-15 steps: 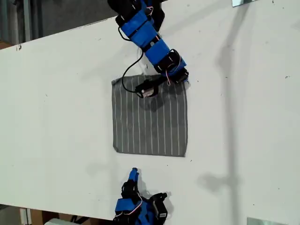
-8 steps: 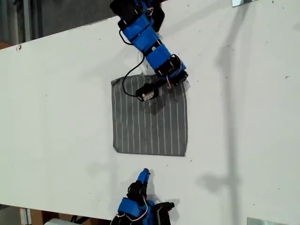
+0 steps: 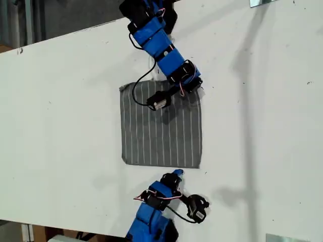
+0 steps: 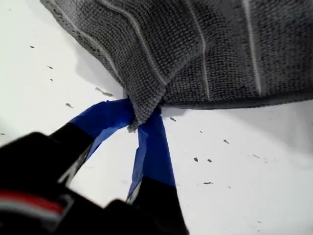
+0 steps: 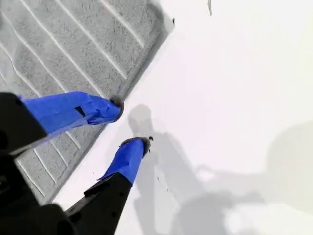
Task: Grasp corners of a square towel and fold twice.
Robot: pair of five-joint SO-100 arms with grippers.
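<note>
Exterior view hides the pinched corner under my first gripper; nubby striped towel flat on desk; my second gripper fingers spread.

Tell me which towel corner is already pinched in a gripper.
The corner at the exterior view's upper right: my first gripper has it bunched and lifted. The others lie flat and free.

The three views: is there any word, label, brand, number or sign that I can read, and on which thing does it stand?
None: no readable text in any view.
The towel bears only white pinstripes.
The table has only small dark specks.
My first gripper and my second gripper show plain blue tape, no lettering.
The pale part on the arm over the towel is too small to tell.
</note>
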